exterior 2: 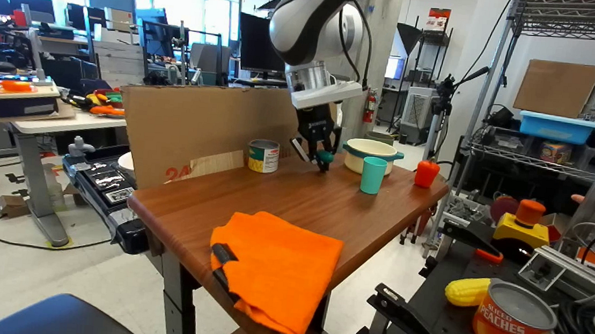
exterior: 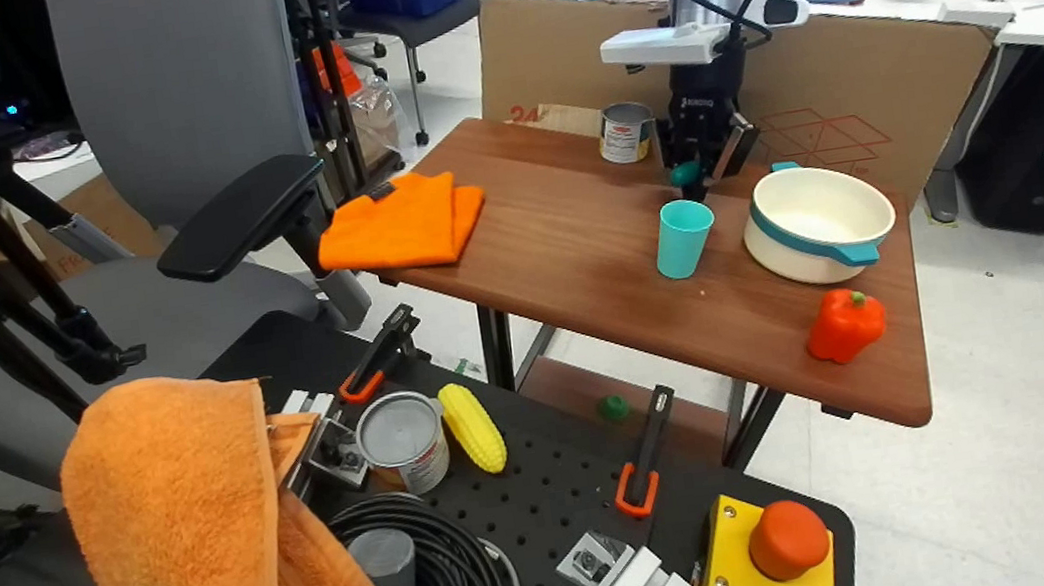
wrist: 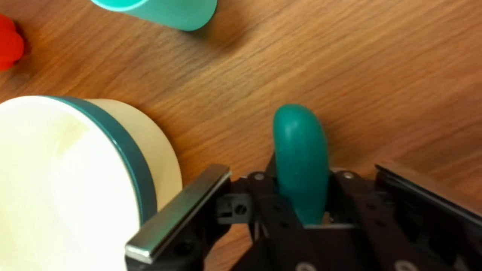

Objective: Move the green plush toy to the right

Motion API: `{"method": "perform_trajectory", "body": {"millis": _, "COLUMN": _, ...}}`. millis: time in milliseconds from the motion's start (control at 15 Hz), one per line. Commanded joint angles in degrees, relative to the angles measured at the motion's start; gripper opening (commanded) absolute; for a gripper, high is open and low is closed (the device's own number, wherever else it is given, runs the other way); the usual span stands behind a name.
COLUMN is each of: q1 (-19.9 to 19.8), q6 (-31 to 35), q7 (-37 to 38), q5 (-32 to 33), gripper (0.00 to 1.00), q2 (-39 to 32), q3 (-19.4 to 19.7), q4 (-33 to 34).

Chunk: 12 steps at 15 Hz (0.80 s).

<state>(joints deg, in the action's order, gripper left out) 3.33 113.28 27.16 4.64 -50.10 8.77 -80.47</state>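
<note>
Pot [exterior: 793, 247] near claw [exterior: 693, 188], gap before cup [exterior: 683, 239]

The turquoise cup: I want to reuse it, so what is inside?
Looking down into the turquoise cup in an exterior view, only its bare upper inner wall shows. Its near side covers the bottom, so anything lying there cannot be seen.

The toy [wrist: 301, 158] is smooth and rubbery-looking, with a soft shine near one end. The gripper [wrist: 301, 177] is matt black, edged with smooth bare metal. The table [exterior: 554, 228] shows brown wood grain under a low sheen. The cup [exterior: 684, 239] is smooth, plastic-looking, almost matt; the pot [wrist: 158, 162] is smooth, lightly glossy. The pepper [exterior: 846, 326] is shiny, like plastic. The can [exterior 2: 263, 157] on the table looks metal, with a printed wrap. The cardboard [exterior 2: 199, 121] is dull brown. The cloth [exterior 2: 278, 267] looks flat and matt, the towel [exterior: 177, 510] rough and fluffy. The corn [exterior: 474, 427] is bumpy and plastic-looking; the board [exterior: 546, 476], matt black.
</note>
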Motion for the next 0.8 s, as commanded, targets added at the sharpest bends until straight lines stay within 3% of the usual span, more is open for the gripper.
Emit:
{"method": "perform_trajectory", "body": {"millis": 0, "q1": -0.20, "q6": -0.59, "q7": -0.97, "q5": 0.48, "gripper": 0.41, "q2": -2.45, "q3": 0.16, "q4": 3.76}}
{"method": "perform_trajectory", "body": {"millis": 267, "q1": 0.24, "q6": 0.77, "q7": -3.45, "q5": 2.08, "gripper": 0.69, "q2": 0.31, "q3": 0.08, "q4": 0.26}}
{"method": "perform_trajectory", "body": {"millis": 533, "q1": 1.08, "q6": 4.21, "q7": -8.48, "q5": 2.86, "gripper": 0.99, "q2": 7.66, "q3": -1.23, "q4": -8.02}}
{"method": "perform_trajectory", "body": {"millis": 733, "q1": 1.08, "q6": 7.00, "q7": -12.56, "q5": 0.99, "gripper": 1.00, "q2": 16.77, "q3": -3.76, "q4": -16.70}}
